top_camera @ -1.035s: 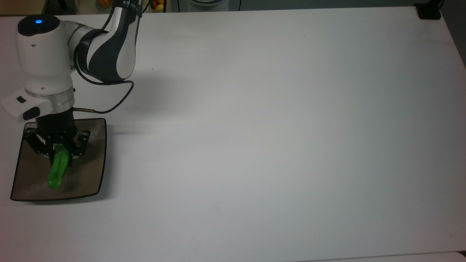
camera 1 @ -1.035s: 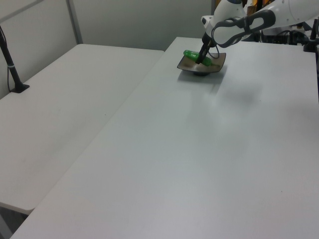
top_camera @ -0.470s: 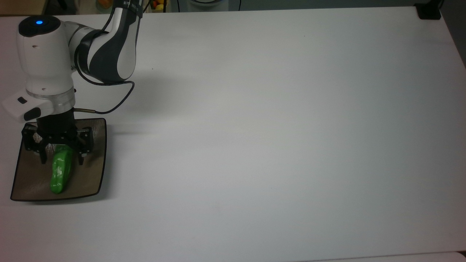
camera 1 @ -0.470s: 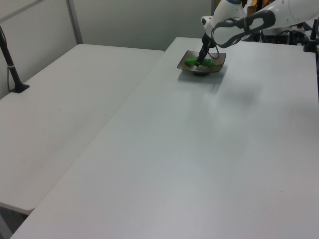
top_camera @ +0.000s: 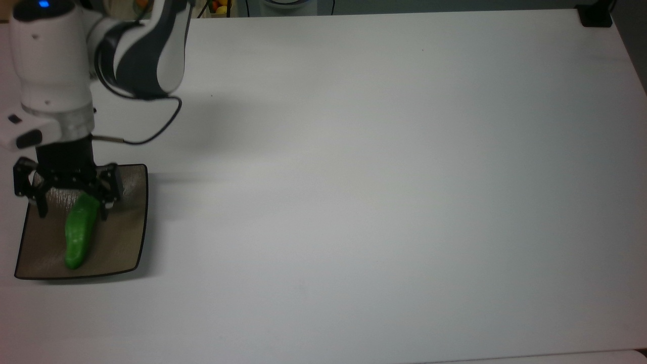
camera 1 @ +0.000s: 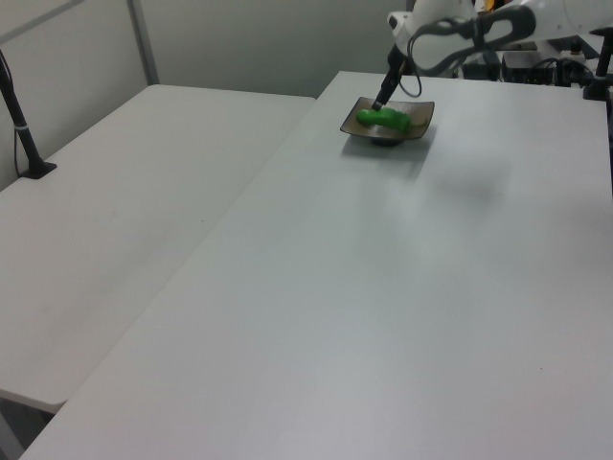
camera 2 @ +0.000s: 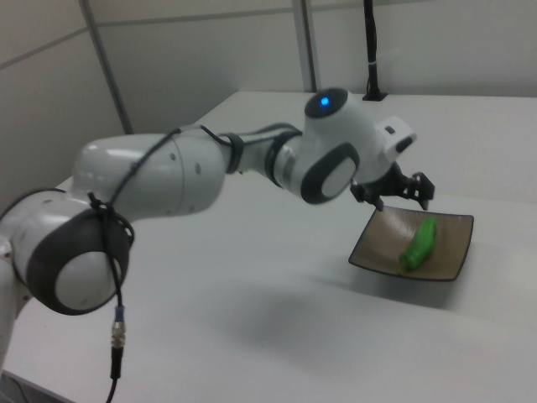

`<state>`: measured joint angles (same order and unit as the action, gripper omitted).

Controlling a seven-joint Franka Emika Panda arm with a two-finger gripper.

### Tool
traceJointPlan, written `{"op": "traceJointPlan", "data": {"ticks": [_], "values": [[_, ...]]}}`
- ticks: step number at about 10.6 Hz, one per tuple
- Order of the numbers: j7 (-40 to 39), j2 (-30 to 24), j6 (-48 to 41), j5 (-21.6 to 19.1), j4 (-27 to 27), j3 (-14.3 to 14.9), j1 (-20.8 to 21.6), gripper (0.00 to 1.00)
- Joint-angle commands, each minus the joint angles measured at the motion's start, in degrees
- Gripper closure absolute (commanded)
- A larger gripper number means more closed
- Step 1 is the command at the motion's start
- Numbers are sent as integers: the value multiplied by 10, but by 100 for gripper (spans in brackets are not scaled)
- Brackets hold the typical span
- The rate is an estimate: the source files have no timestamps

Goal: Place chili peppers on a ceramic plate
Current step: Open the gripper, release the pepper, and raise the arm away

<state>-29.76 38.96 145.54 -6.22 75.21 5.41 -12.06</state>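
The chili pepper (top_camera: 78, 235) is seen lying flat inside the ceramic plate (top_camera: 126, 247), at the lower left of the top view. Its long axis runs from the plate's middle down toward the near rim, tilted slightly to the top view's left. The gripper (top_camera: 71, 205) is held above the pepper's upper end, fingers spread apart on either side of it and gripping nothing; clear space is visible between fingers and pepper in the right view (camera 2: 401, 195). The wrist points down at a slant and the forearm comes in from the upper left of the top view. Placement is judged complete; a straight lift upward is what any retreat turns on, the pepper lying directly below.
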Motion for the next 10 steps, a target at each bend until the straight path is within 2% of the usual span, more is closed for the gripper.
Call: {"op": "traceJointPlan", "data": {"ticks": [1,4,6,8,10], "values": [[48,-120,-144,-2,55,2,20,0],[132,-228,-364,-3,60,2,44,0],[188,-313,-469,-2,104,2,78,0],[224,-388,-530,-2,154,-1,122,0],[226,-420,-545,-2,181,-2,166,0]]}}
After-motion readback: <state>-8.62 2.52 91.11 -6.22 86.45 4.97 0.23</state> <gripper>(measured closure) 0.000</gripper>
